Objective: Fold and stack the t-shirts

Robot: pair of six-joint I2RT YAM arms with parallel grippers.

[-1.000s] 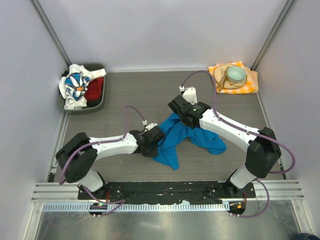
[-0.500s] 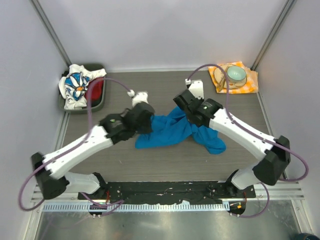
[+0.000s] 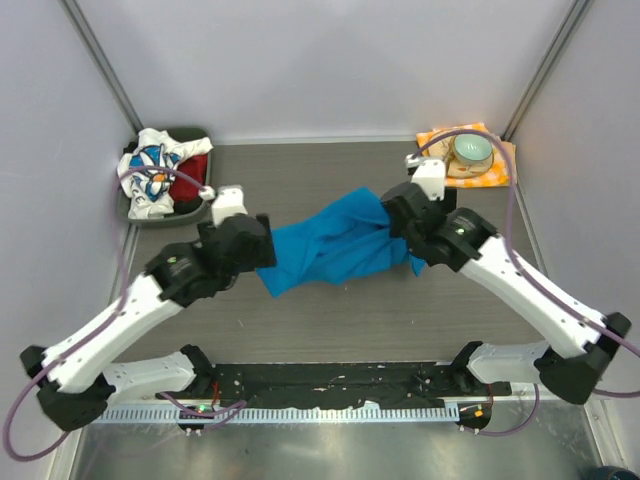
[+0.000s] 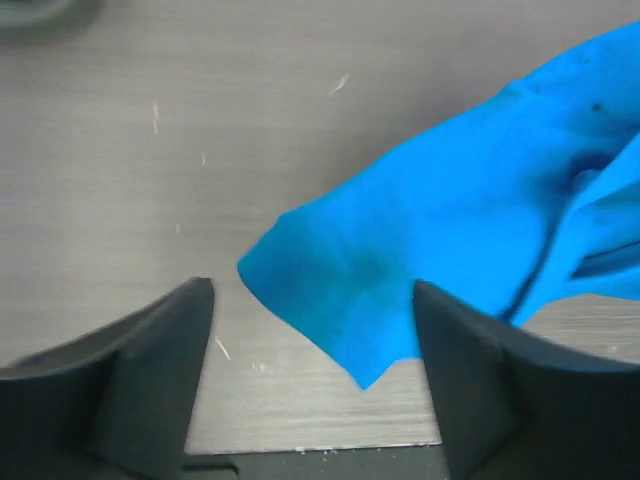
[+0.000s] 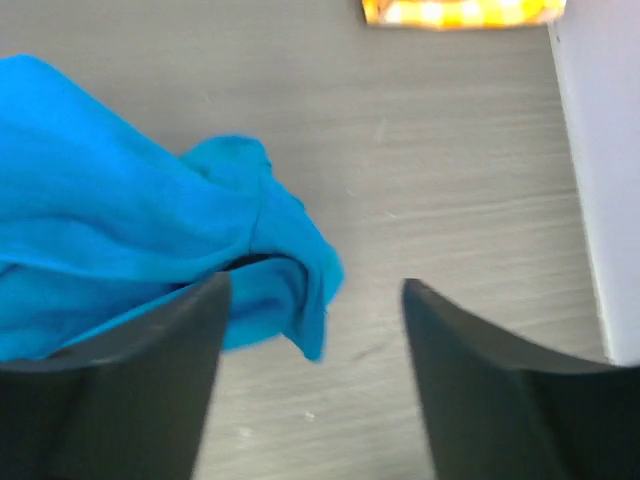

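- The plain blue t-shirt (image 3: 330,248) lies in the middle of the table (image 3: 330,320), pulled out into a long, wrinkled band from left to right, not folded.
- Its left end comes to a pointed corner that hangs in the air above the grey wood-grain surface; its right end is bunched, with folds lying one over the other.
- The left gripper (image 4: 312,300) is over this left corner. Its two dark fingers (image 4: 150,350) stand apart, and the corner hangs between them in the air, but they do not pinch it.
- The right gripper (image 5: 315,290) is at the other end of the shirt. Its fingers stand apart too, with the shirt's bunched right end between them; the blue cloth lies at the left finger and goes partly behind it, and nothing is clamped.
- In the top view both arms reach inward from the near edge, one to each end of the blue shirt.
- The white t-shirt with the blue daisy print (image 3: 148,172) and the red t-shirt (image 3: 188,180) are crumpled together in a dark bin (image 3: 196,212) at the far left corner. The white one hangs over the left rim of the bin, and the red one is just beside it, on its right.
- At the far right corner, well apart from the shirts, an orange-and-white checked napkin (image 3: 503,165) lies with a pale green bowl (image 3: 471,148) on it.
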